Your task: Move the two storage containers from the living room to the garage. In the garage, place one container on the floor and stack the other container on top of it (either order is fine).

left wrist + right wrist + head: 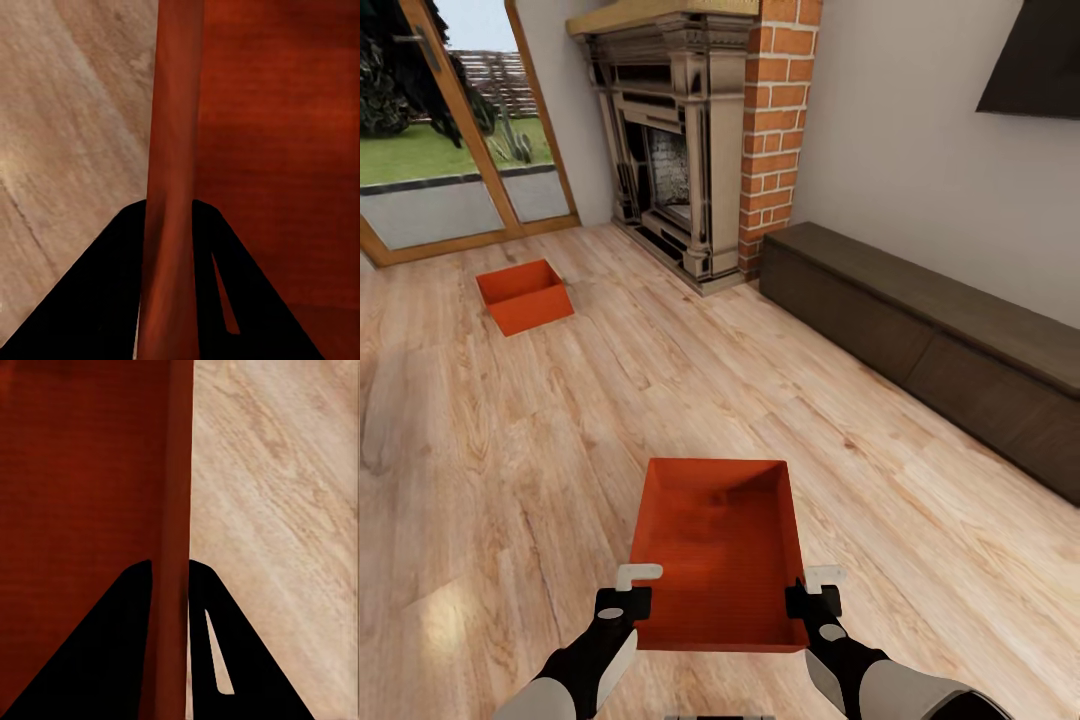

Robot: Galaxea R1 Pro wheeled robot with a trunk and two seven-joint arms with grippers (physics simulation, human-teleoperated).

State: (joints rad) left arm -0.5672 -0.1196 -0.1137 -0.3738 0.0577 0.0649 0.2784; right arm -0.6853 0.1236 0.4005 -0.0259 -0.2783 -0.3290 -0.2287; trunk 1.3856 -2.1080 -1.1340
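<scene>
An orange-red storage container (720, 550) is held in front of me over the light wood floor of the living room. My left gripper (632, 596) is shut on its left wall (174, 150), which runs between the two black fingers. The right wall (176, 510) is pinched the same way by my right gripper (808, 598). A second storage container (524, 295) of the same kind sits on the wood floor at the far left, near the glass door.
A brick fireplace (705, 140) stands ahead at the back. A long dark low cabinet (940, 350) runs along the right wall under a wall TV (1040, 60). A glass door (450, 130) to the garden is at the far left.
</scene>
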